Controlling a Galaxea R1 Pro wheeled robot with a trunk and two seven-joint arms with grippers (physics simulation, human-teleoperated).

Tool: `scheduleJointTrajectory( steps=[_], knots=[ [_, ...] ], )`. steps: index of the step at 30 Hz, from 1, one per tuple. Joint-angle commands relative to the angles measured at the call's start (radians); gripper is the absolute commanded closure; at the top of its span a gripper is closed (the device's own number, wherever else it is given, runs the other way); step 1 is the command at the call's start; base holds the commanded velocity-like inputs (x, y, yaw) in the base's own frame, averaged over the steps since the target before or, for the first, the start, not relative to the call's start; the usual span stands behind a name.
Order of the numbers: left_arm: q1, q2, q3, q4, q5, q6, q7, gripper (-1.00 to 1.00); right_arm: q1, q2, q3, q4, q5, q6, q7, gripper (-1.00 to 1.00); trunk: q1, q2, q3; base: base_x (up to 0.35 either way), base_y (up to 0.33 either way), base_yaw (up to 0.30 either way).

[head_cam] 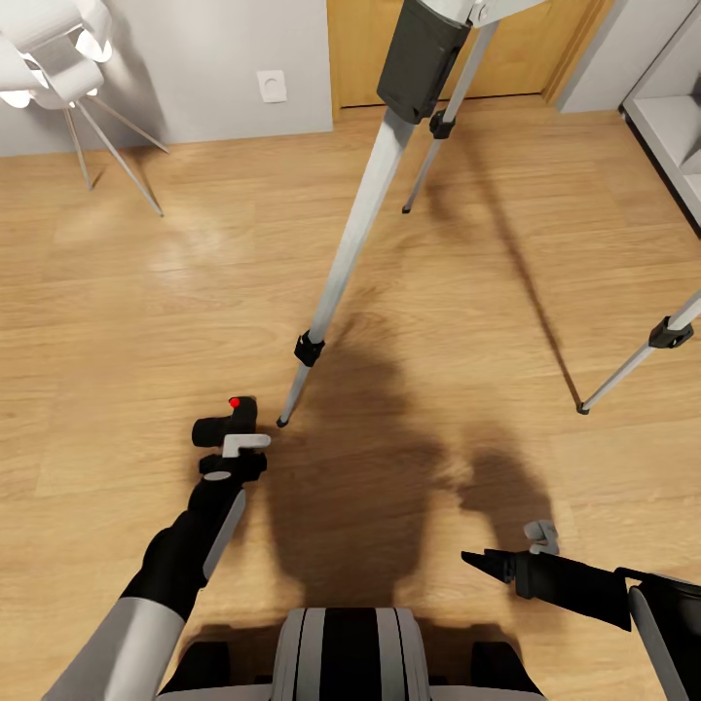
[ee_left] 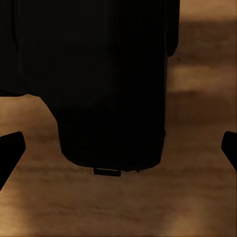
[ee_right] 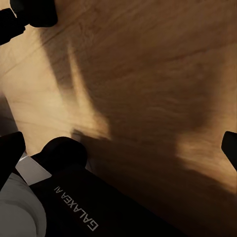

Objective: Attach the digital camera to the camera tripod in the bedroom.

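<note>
Left gripper [head_cam: 232, 440] open around digital camera [head_cam: 226, 421]; right gripper [head_cam: 501, 565] empty, jaw gap unclear. Risk: lifting it could clip the camera tripod [head_cam: 355, 229] leg and knock it over

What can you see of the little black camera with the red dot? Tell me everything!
The camera is a small, black, boxy thing with a round red button on top and a stubby lens poking toward the head view's left. It sits at the tip of the left gripper, above the wood floor, close to the foot of the tripod's nearest leg. In the left wrist view it is a big dark block between the fingers. Neither finger is touching it.
</note>
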Motion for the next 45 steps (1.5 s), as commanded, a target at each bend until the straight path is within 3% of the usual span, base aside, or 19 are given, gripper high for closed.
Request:
scheduleJointTrajectory(
  steps=[1, 29, 45],
  knots=[
    [-0.001, 0.001, -0.002, 0.004, 0.008, -0.001, 0.008, -1.0, 0.0, 0.0, -0.001, 0.0, -0.002, 0.005, 0.002, -1.0, 0.0, 0.0, 0.0, 0.0, 0.0, 0.0],
    [-0.005, 0.002, -0.003, 0.095, 0.007, -0.06, 0.008, -1.0, 0.0, 0.0, -0.001, 0.0, -0.002, 0.004, 0.002, -1.0, 0.0, 0.0, 0.0, 0.0, 0.0, 0.0],
    [-0.005, 0.002, -0.003, 0.097, 0.008, -0.062, 0.01, -1.0, 0.0, 0.001, 0.0, 0.0, 0.002, 0.002, 0.002, -1.0, 0.0, 0.0, 0.0, 0.0, 0.0, 0.0]
  ],
)
